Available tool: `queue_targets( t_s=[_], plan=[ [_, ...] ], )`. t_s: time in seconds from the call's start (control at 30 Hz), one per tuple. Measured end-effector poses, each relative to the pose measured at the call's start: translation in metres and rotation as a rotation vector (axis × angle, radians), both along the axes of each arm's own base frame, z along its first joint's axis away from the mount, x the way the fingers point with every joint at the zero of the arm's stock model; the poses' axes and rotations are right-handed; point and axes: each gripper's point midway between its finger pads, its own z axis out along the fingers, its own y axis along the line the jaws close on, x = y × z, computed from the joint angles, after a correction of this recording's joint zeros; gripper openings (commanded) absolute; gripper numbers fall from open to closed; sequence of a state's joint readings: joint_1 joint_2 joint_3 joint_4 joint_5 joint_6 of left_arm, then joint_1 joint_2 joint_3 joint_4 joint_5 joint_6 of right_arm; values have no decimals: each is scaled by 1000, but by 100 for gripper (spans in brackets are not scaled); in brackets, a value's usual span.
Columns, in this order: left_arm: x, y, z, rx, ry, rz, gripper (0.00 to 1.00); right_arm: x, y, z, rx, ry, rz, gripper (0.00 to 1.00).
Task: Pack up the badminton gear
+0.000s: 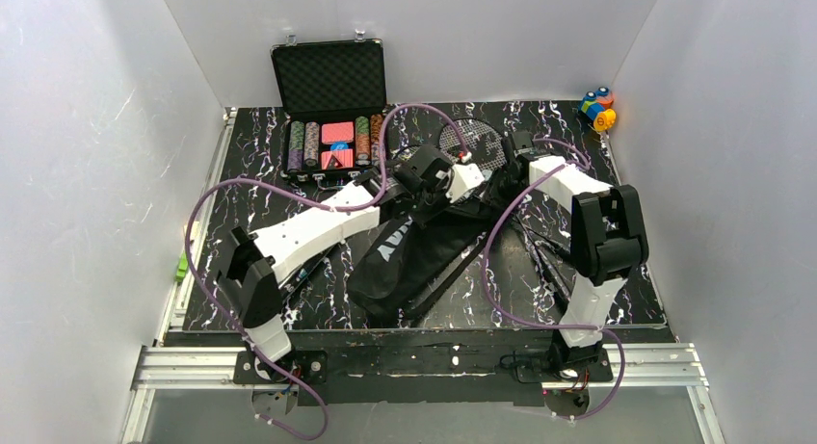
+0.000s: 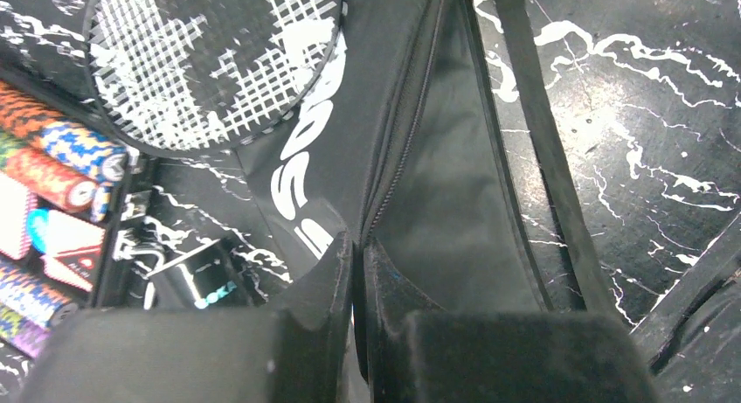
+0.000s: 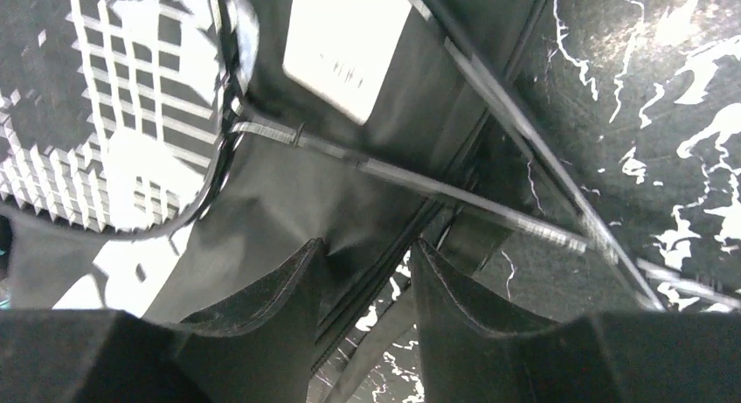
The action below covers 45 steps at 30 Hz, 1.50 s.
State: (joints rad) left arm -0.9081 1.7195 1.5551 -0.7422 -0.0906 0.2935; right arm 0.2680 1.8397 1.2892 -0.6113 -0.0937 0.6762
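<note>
The black bag (image 1: 414, 256) with white lettering lies in the middle of the table, its mouth toward the back. A black-framed racket's strung head (image 1: 472, 141) sticks out beyond that mouth. My left gripper (image 2: 358, 241) is shut on the bag's (image 2: 454, 176) zipper edge, beside the racket head (image 2: 210, 62). My right gripper (image 3: 367, 250) stands open at the bag's (image 3: 288, 193) other edge, with the rim running between its fingers. Two thin racket shafts (image 3: 419, 184) cross the opening, near a white label (image 3: 349, 36) inside. Both grippers (image 1: 429, 169) (image 1: 506, 174) sit at the bag mouth.
An open black case of poker chips (image 1: 332, 126) stands at the back left, close to my left gripper. Colourful toy blocks (image 1: 597, 109) sit in the back right corner. A black item with teal print (image 2: 201, 285) lies beside the chip case. White walls enclose the table.
</note>
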Motion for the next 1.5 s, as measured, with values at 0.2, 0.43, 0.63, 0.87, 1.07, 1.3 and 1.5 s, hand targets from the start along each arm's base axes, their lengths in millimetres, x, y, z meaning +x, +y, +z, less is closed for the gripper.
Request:
queue_targets(
  t_s=[0.2,0.43,0.63,0.87,1.07,1.3,1.5],
  plan=[
    [8,10,47,-47,-52,17,0,1,1,-7,23,32,-10,49],
    [15,21,88,-55,-131,23,0,11,13,7,89,8,-12,49],
    [17,41,115,-56,-183,38,0,22,7,11,85,-12,-31,49],
    [2,64,135,-68,-188,35,0,43,1,12,77,-24,-54,49],
    [-4,84,151,-98,-214,62,0,49,-5,16,57,-43,-57,51],
    [14,124,164,-104,-255,191,0,45,-14,32,14,-79,-36,52],
    [21,158,180,-114,-318,291,0,44,-33,44,-35,-103,-47,52]
  ],
)
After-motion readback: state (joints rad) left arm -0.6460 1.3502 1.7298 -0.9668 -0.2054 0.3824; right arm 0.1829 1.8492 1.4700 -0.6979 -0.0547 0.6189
